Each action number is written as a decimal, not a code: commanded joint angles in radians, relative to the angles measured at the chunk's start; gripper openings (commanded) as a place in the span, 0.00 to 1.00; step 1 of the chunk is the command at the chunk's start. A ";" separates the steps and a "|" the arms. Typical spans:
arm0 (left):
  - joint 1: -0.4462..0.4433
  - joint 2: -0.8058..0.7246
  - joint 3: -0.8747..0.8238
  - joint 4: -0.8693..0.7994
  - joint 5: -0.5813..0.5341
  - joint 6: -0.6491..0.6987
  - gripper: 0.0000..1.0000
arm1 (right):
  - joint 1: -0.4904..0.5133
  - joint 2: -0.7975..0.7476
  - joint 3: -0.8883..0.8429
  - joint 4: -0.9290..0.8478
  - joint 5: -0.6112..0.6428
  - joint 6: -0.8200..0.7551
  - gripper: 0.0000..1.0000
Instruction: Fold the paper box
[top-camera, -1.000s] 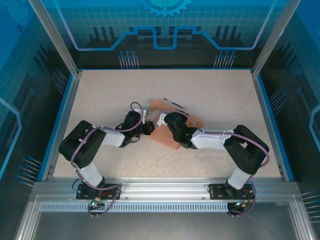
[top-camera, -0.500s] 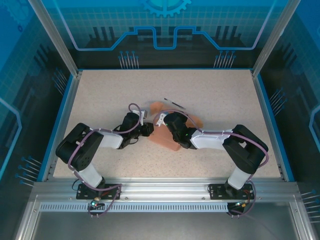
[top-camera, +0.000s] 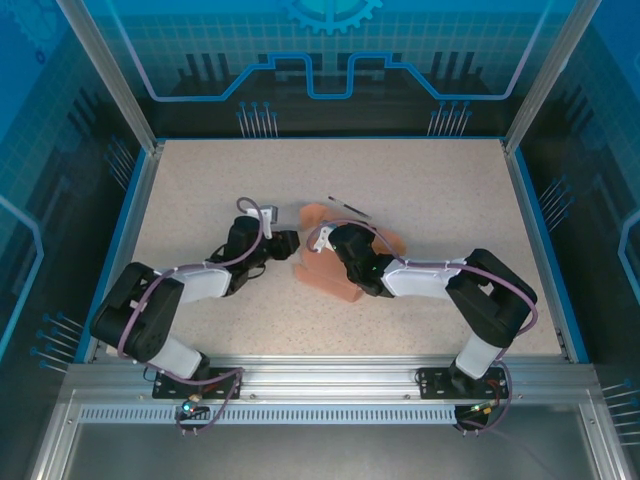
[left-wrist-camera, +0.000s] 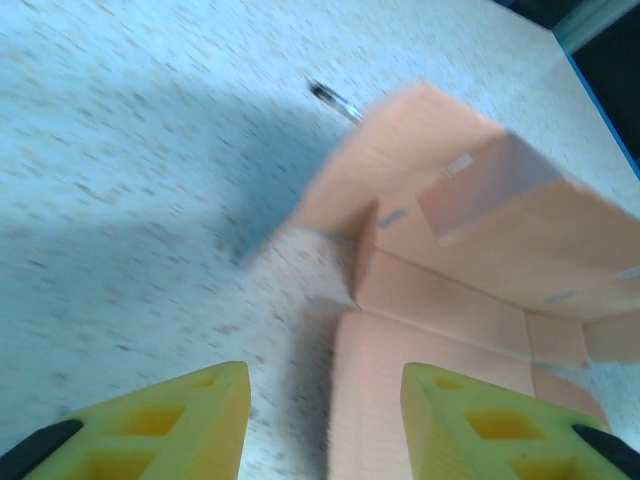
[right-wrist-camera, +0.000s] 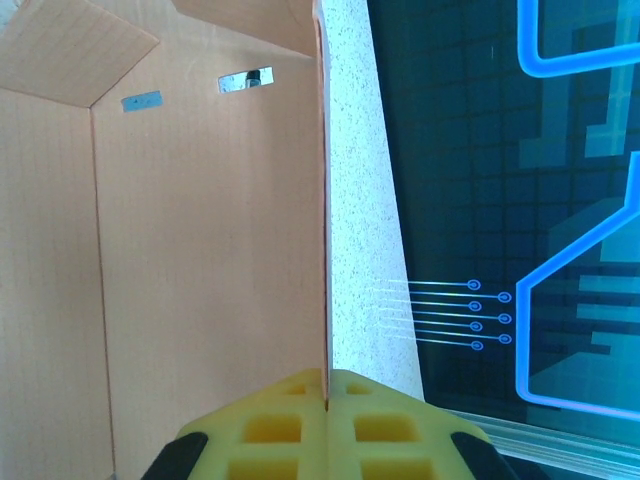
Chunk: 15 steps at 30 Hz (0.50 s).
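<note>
The paper box (top-camera: 325, 272) is a salmon-pink, partly folded cardboard piece in the middle of the table. In the left wrist view the paper box (left-wrist-camera: 450, 270) has walls standing up and a flat panel lying in front of them. My left gripper (top-camera: 287, 245) is just left of it. Seen from its own wrist, the left gripper (left-wrist-camera: 325, 405) is open, with one yellow finger (left-wrist-camera: 480, 425) over the flat panel and the other over bare table. My right gripper (right-wrist-camera: 326, 390) is shut on the edge of an upright wall of the paper box (right-wrist-camera: 200, 230).
A thin dark pen-like stick (top-camera: 350, 208) lies just behind the box, and the left wrist view has the stick (left-wrist-camera: 335, 100) beyond the box too. Blue-edged frame rails (top-camera: 125, 240) bound the speckled table, with bare surface at far left and far right.
My left gripper has opened, let go of the box's left side and drawn back to the left. The right gripper has stayed shut on the box wall.
</note>
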 joint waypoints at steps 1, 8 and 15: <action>0.068 -0.014 0.019 -0.029 0.000 0.026 0.47 | -0.009 -0.013 0.012 0.003 -0.046 -0.006 0.00; 0.169 0.141 0.156 -0.037 0.074 0.016 0.48 | -0.014 -0.007 0.026 0.005 -0.053 -0.018 0.00; 0.166 0.311 0.294 -0.092 0.179 -0.016 0.48 | -0.016 -0.006 0.030 0.003 -0.054 -0.023 0.00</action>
